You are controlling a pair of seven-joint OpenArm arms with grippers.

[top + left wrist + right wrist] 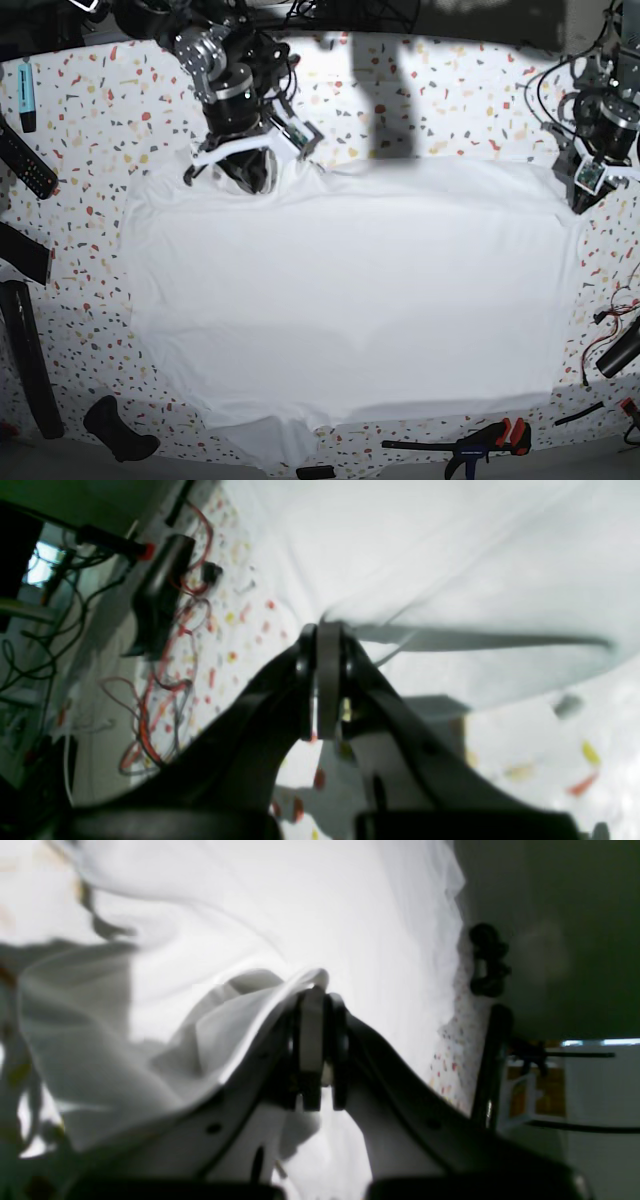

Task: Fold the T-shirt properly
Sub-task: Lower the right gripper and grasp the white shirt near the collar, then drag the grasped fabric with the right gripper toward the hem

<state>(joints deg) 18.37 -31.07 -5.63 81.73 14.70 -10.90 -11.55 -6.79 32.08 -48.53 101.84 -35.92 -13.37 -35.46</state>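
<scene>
White T-shirt (340,300) cloth is pinched by both left hand (327,630) and right hand (317,990).

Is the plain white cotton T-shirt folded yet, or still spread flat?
Spread, not folded. The plain white cotton T-shirt lies as one wide sheet across the speckled white table, its far edge pinched in both pincers.

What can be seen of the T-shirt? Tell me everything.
The T-shirt is plain white, soft-looking cloth with no print, spread mostly flat across the speckled table. Its far edge is pinched at two spots: the right gripper is shut on a bunched fold, the left gripper on a corner, pulling creases. A rumpled part hangs at the near edge.
</scene>
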